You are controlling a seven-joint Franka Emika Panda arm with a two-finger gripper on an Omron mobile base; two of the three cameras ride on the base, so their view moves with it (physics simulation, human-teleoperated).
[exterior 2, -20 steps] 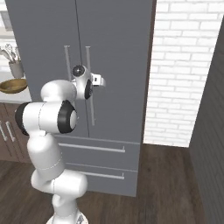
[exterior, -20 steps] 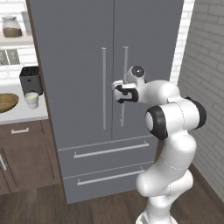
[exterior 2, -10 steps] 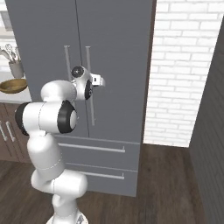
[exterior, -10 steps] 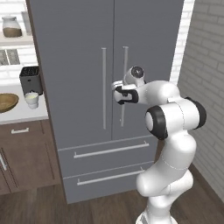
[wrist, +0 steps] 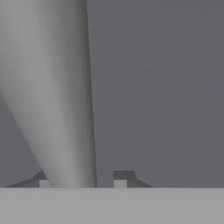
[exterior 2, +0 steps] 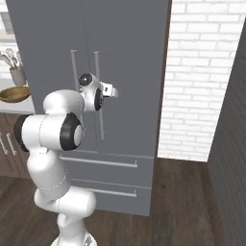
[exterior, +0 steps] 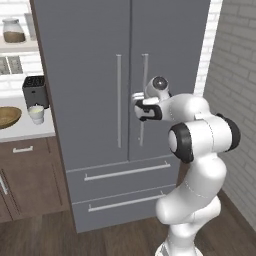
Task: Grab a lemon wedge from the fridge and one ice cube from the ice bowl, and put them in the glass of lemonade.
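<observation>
Left base view: the end effector [exterior: 138, 106] sits at the right bar handle [exterior: 143, 99] of the tall grey French-door fridge [exterior: 120, 75], right door slightly ajar, left door shut. The wide brown wooden bowl [exterior: 7, 116] and small whitish cup [exterior: 36, 113] wait on the tabletop [exterior: 30, 131].

Right base view: open floor lies toward the brick wall [exterior 2: 199, 77], room for the door swing.

Hand view: the handle [wrist: 57, 96] stands between the dark fingertips [wrist: 120, 176], which straddle it; firm grip unclear. Best to clamp squarely before pulling.

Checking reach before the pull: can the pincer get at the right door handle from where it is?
Probably yes. The pincer is already at the right door handle, the bar between its tips, nothing in the way. The right fridge door looks slightly ajar, the left shut.
</observation>
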